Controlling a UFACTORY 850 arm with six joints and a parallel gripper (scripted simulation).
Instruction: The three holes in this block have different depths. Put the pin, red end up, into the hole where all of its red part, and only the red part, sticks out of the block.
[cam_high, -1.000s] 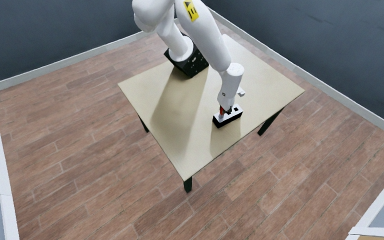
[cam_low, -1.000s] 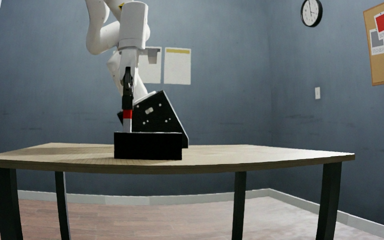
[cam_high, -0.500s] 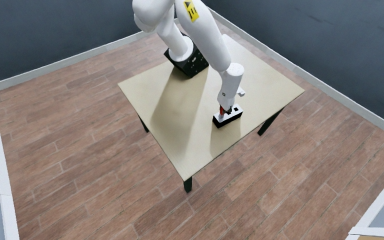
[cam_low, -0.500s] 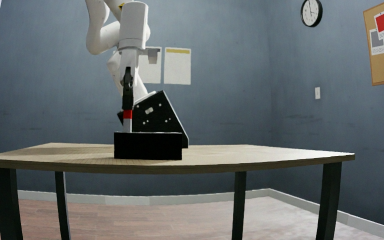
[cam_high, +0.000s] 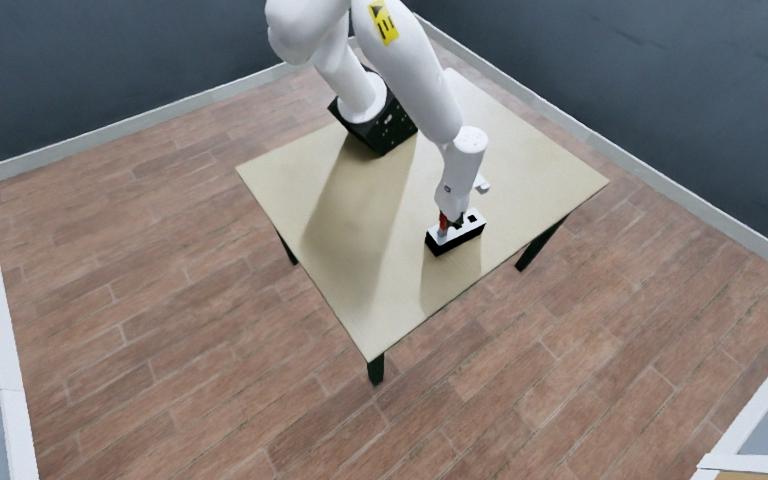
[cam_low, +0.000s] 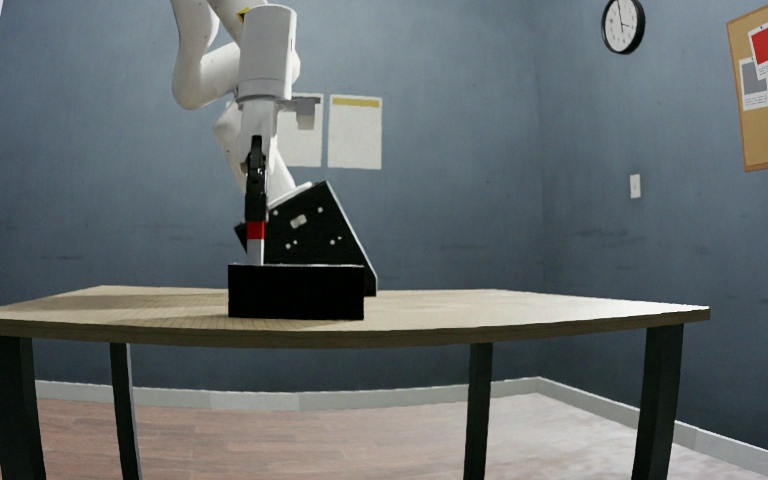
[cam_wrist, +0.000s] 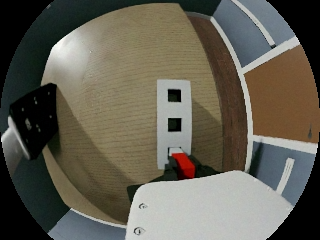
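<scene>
A black block (cam_high: 459, 236) (cam_low: 295, 291) (cam_wrist: 166, 120) with a white top lies on the table near its right edge. The top has three square holes in a row. My gripper (cam_high: 445, 221) (cam_low: 254, 217) (cam_wrist: 180, 164) is shut on the pin (cam_high: 442, 223) (cam_low: 254, 242) (cam_wrist: 184, 164), red end up. The pin stands upright in the end hole at the block's left end in the exterior view. There a red band and a stretch of white shaft below it show above the block's top. The other two holes (cam_wrist: 174, 95) (cam_wrist: 174, 124) are empty.
The arm's black base (cam_high: 378, 127) (cam_low: 317, 226) (cam_wrist: 34, 115) stands at the back of the beige table (cam_high: 362, 226) (cam_low: 509, 316). The table's right edge is close beside the block. Wooden floor surrounds the table.
</scene>
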